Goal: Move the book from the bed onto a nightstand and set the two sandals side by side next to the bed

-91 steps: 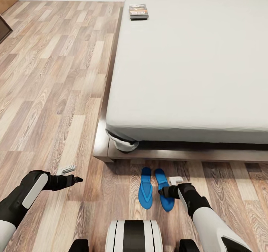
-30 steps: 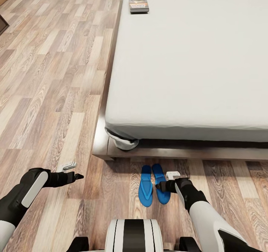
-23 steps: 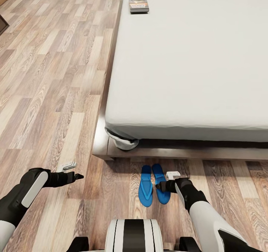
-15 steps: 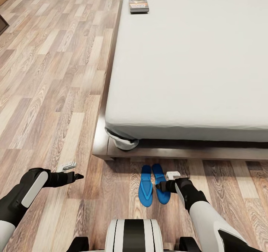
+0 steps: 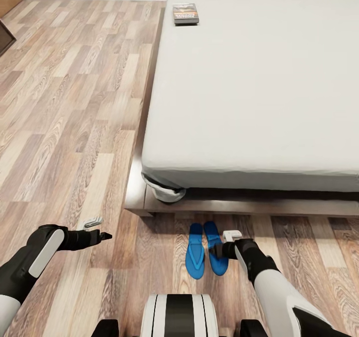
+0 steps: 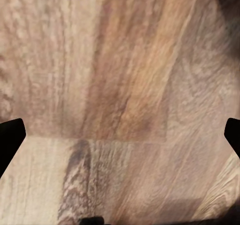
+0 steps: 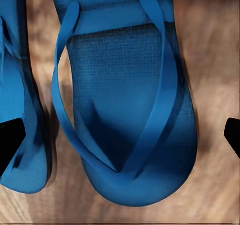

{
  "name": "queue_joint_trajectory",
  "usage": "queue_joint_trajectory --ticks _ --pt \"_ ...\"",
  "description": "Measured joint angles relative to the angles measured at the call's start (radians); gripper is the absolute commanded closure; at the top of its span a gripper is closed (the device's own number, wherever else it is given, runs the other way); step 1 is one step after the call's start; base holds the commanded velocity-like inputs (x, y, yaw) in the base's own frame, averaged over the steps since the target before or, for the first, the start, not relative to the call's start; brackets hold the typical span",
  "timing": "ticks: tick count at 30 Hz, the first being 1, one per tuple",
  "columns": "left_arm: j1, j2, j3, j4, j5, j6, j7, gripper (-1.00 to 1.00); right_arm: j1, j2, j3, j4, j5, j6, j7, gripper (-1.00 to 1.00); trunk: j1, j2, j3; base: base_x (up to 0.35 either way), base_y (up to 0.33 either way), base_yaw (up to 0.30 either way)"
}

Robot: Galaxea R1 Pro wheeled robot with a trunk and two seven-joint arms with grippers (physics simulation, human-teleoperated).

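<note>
Hovering my right claw (image 5: 217, 251), spread wide, over the two sandals (image 5: 205, 249) lying side by side on the floor (image 5: 75, 127) by the bed (image 5: 249, 87), left claw (image 5: 102, 236) spread open over bare boards, book (image 5: 185, 14) on the mattress's far corner

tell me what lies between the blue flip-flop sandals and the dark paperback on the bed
Head view: the dark brown wooden bed frame, then bare light grey mattress, separate the blue sandals from the paperback.
</note>
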Motion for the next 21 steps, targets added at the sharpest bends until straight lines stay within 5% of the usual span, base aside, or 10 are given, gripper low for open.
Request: queue_joint_trajectory --ticks 8,16,21 --pt "0.0 0.0 0.001 0.001 -0.001 -0.001 0.0 -1.0 0.0 -0.006 -0.001 0.043 0.0 -0.001 -0.001 -1.0 0.0 0.0 0.0 0.0 0.0 0.0" --pt "0.0 0.0 0.0 0.004 -0.001 -0.002 0.0 -1.0 0.003 -0.011 -0.002 0.063 0.001 -0.002 -0.001 -1.0 -0.004 0.002 0.031 0.0 0.0 0.0" --pt "0.0 -0.001 0.0 0.006 -0.001 -0.004 0.001 -1.0 0.006 -0.021 -0.002 0.068 0.002 -0.002 -0.001 -1.0 -0.004 0.002 0.031 0.0 0.0 0.0"
